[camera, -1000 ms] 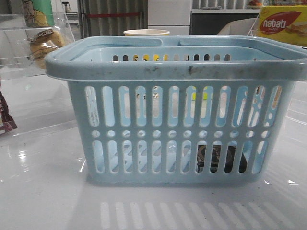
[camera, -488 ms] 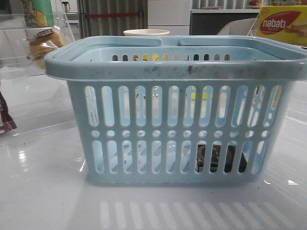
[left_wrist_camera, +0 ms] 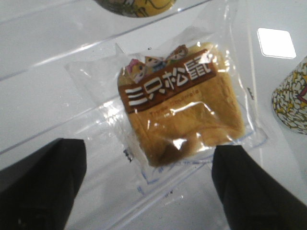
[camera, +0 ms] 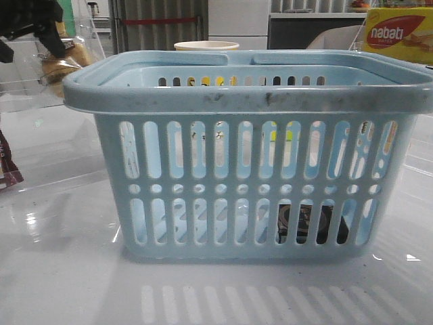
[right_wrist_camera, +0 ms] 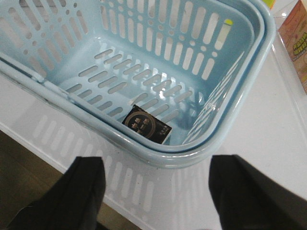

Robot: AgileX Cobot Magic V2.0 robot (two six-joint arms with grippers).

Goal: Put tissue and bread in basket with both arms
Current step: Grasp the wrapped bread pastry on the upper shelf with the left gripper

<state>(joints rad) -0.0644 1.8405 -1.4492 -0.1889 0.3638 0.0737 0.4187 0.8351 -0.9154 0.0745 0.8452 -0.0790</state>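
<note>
The large light-blue plastic rectangular basket (camera: 260, 152), with slotted sides, a row of round holes and a thick scuffed rim, stands on the glossy white table (camera: 61, 284) in the middle of the front view. The small dark black-grey soft tissue pack (right_wrist_camera: 146, 128) with paler markings lies flat on the basket floor, in a corner close against the wall; from the front it shows as a dark shape (camera: 308, 223) behind the lower slots toward the right. The right gripper (right_wrist_camera: 156, 196) hangs above and outside the basket rim, its two black fingers (right_wrist_camera: 84, 191) spread wide apart with nothing between them. The golden-brown bun in a clear plastic wrapper with a brown-red printed label (left_wrist_camera: 180, 103) lies on the white surface outside the basket, beyond its left rim in the front view (camera: 57, 68). The left gripper (left_wrist_camera: 148, 191) is over the bun, fingers (left_wrist_camera: 43, 184) parted wide on either side of the wrapper; neither is seen touching the bun. A yellow-red "nabati" box (camera: 399, 34) sits at far right behind the basket, and a pale cup rim (camera: 206, 46) shows behind the far rim.
</note>
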